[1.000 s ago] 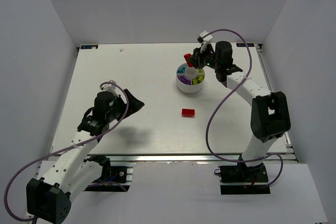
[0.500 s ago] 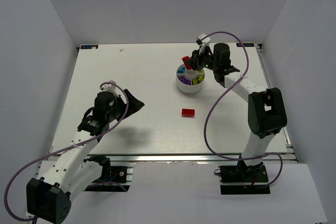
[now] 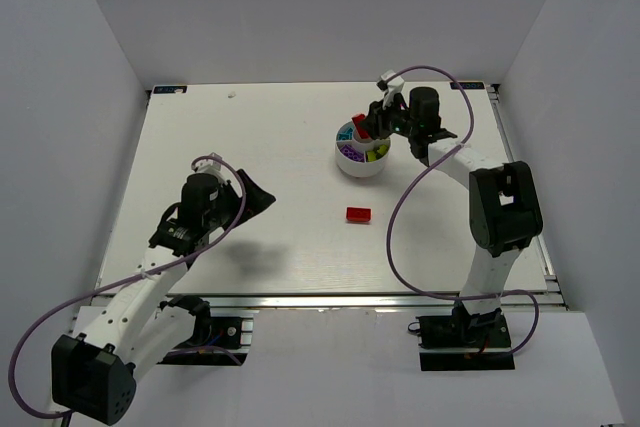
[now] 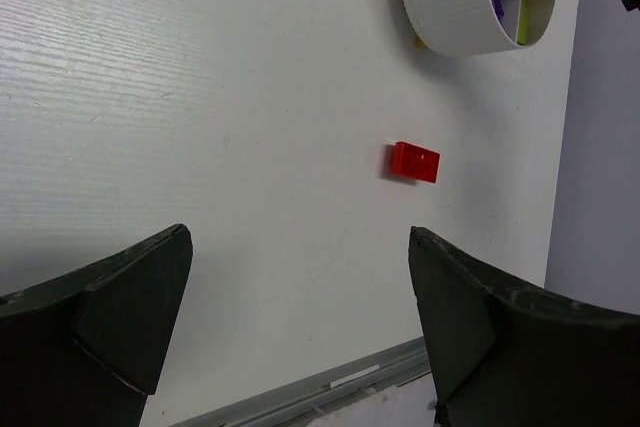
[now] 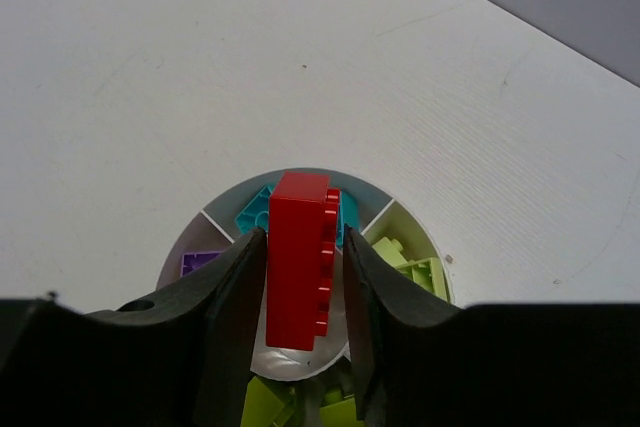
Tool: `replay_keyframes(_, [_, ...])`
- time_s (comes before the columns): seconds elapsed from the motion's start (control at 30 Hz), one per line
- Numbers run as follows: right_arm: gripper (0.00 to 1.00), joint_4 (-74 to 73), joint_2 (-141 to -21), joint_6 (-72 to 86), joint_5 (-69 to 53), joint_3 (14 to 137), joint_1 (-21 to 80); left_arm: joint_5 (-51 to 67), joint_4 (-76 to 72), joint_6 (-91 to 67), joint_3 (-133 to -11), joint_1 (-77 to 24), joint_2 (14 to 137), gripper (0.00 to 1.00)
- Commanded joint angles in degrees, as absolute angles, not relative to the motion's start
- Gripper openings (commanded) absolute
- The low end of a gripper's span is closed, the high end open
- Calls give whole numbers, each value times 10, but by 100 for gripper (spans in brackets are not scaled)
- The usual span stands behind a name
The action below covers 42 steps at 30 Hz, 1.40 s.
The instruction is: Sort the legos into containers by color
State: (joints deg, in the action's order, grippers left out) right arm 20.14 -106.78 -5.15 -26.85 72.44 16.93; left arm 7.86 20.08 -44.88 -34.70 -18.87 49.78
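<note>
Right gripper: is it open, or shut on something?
Opening. The right gripper is opening its two fingers on both sides of a long red plastic studded brick, above the round white divided dish.

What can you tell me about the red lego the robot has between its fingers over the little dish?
The red lego is a shiny plastic brick, longer than it is wide, with a row of round studs down one side. It stands on end, between the fingers of the right pincer, which is opening. It is above the middle of the white dish, not yet in any compartment.
</note>
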Motion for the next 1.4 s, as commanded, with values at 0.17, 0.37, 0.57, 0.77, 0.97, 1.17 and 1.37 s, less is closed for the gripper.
replay_keyframes(0.17, [54, 235, -1059, -67, -294, 720, 167, 81, 189, -449, -375, -191, 508, 98])
replay_keyframes(0.37, [56, 213, -1010, -88, -316, 717, 155, 84, 185, -446, -380, -191, 512, 98])
replay_keyframes(0.57, [60, -156, -951, -455, -554, 792, 146, 79, 178, -446, -373, -191, 505, 98])
replay_keyframes(0.77, [61, -470, -986, -587, -437, 837, 216, 82, 172, -445, -366, -191, 502, 98])
replay_keyframes(0.97, [63, -411, -973, -482, -265, 766, 293, 84, 175, -444, -366, -191, 503, 98])
replay_keyframes(1.17, [70, -400, -1007, -446, -176, 763, 345, 78, 179, -446, -361, -191, 491, 98])
replay_keyframes(1.37, [77, -415, -1069, -438, -120, 797, 377, 72, 185, -454, -349, -191, 470, 98])
